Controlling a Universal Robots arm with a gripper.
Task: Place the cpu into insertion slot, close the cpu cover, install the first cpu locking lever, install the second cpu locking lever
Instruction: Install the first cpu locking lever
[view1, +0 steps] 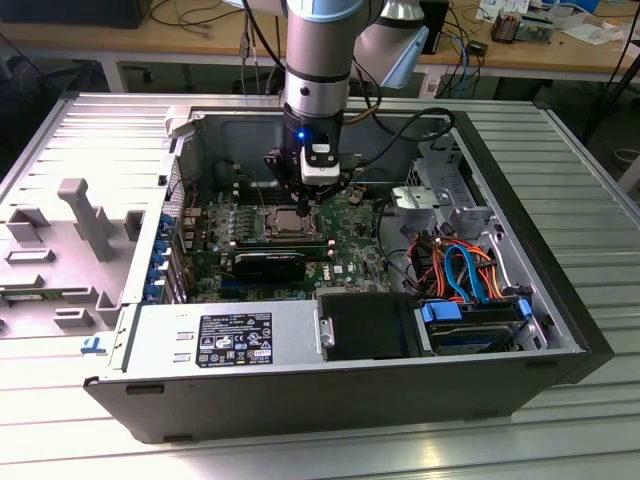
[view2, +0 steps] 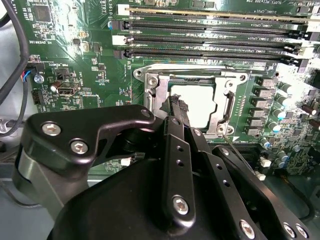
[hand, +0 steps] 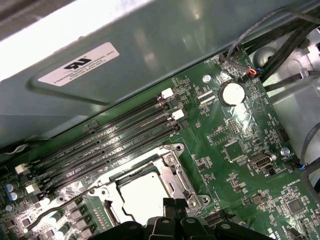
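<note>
The cpu (view2: 200, 102) (hand: 140, 195) lies flat in the insertion slot (view2: 149, 80) (hand: 172, 149), its dull silver top showing through the window of the cpu cover (view2: 227, 106) (hand: 176, 174), which lies down over it. My gripper (view2: 176, 102) (hand: 173, 203) is shut with nothing in it, its black tips together at the cover's edge beside the chip. In the exterior view the gripper (view1: 304, 208) hangs straight down over the socket (view1: 290, 224) inside the open computer case. A thin wire locking lever (hand: 57, 212) (view2: 236, 151) angles out from the socket's side.
Long black memory slots (view2: 210, 25) (hand: 115, 135) run along one side of the socket. A coin battery (hand: 231, 93) sits further out on the board. The power supply (view1: 230, 340), coloured cables (view1: 460, 265) and a blue drive bay (view1: 470, 320) crowd the case. A grey plastic part (view1: 80, 230) lies outside.
</note>
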